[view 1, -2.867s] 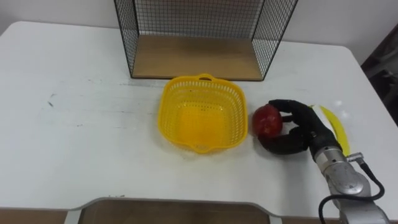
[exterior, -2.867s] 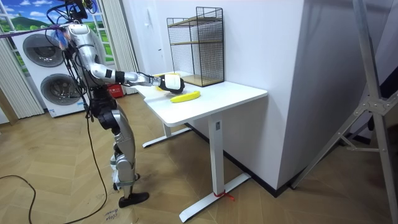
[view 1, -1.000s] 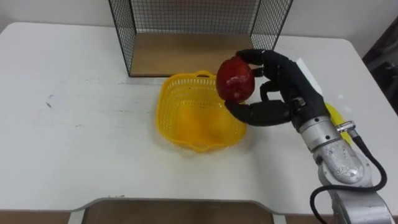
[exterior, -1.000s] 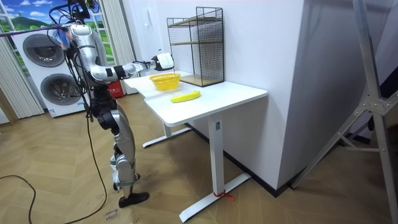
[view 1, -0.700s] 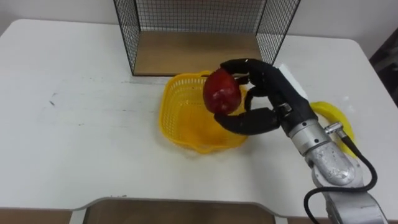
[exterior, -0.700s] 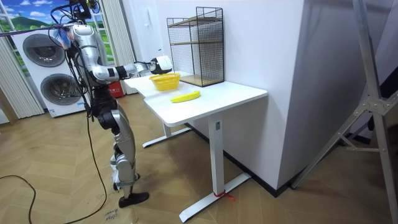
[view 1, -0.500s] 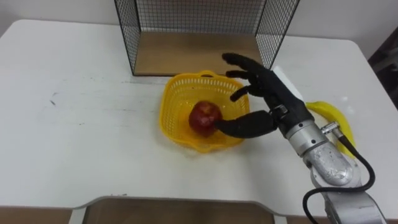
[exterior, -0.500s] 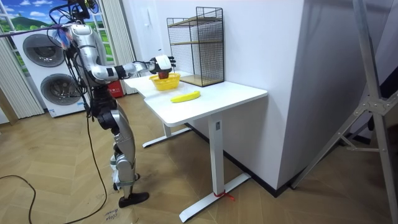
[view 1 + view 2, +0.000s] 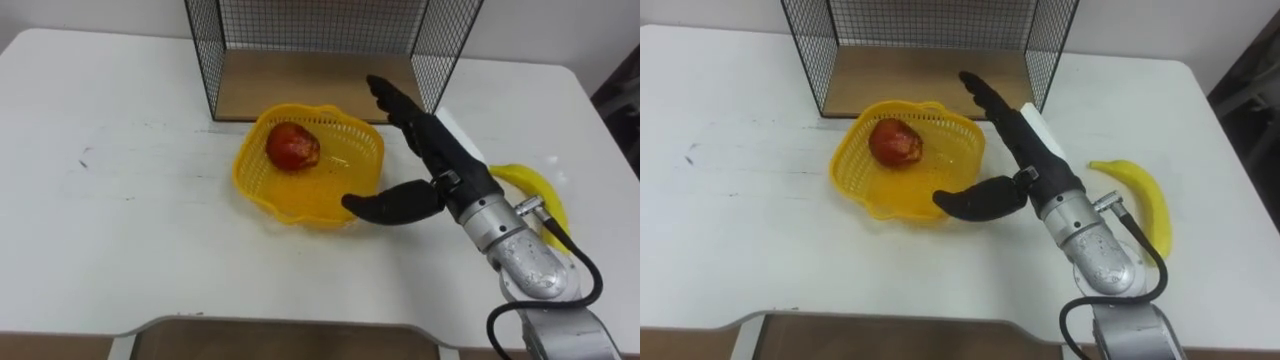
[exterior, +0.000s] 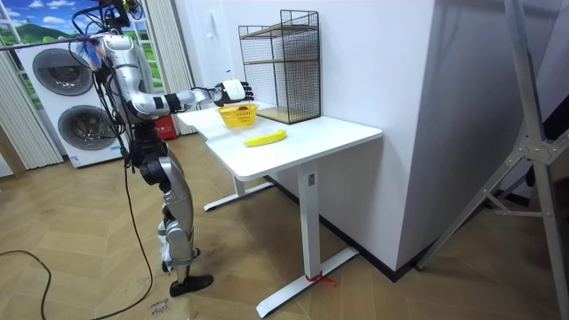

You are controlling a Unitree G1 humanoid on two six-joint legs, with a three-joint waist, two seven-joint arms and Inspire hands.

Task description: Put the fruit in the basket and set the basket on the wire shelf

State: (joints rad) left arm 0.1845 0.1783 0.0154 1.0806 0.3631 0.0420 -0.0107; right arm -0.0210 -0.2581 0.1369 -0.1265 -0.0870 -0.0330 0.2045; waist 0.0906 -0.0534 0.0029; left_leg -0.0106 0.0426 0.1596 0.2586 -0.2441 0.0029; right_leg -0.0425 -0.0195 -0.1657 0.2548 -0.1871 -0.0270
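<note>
Yellow basket point(image 9: 330, 190) on white table point(image 9: 130, 220), just in front of wire shelf point(image 9: 300, 85). One red apple point(image 9: 292, 147) lies in basket, at its far left. Right hand point(image 9: 445, 168) beside basket's right rim, fingers straight, thumb apart, holding nothing. One banana point(image 9: 1137, 195) on table, right of arm: whole in right eye view, partly behind arm in left eye view. Room view: robot stands at table's long side, two washers point(image 10: 49, 67) behind it.

The right hand point(image 9: 440, 160) is spread wide and holds nothing. Its fingers point(image 9: 397, 103) reach out straight, up and to the left, while the thumb splays low to the left. The silver wrist and forearm slant in from the lower right. In the room view the robot stands upright with its right arm stretched forward.
</note>
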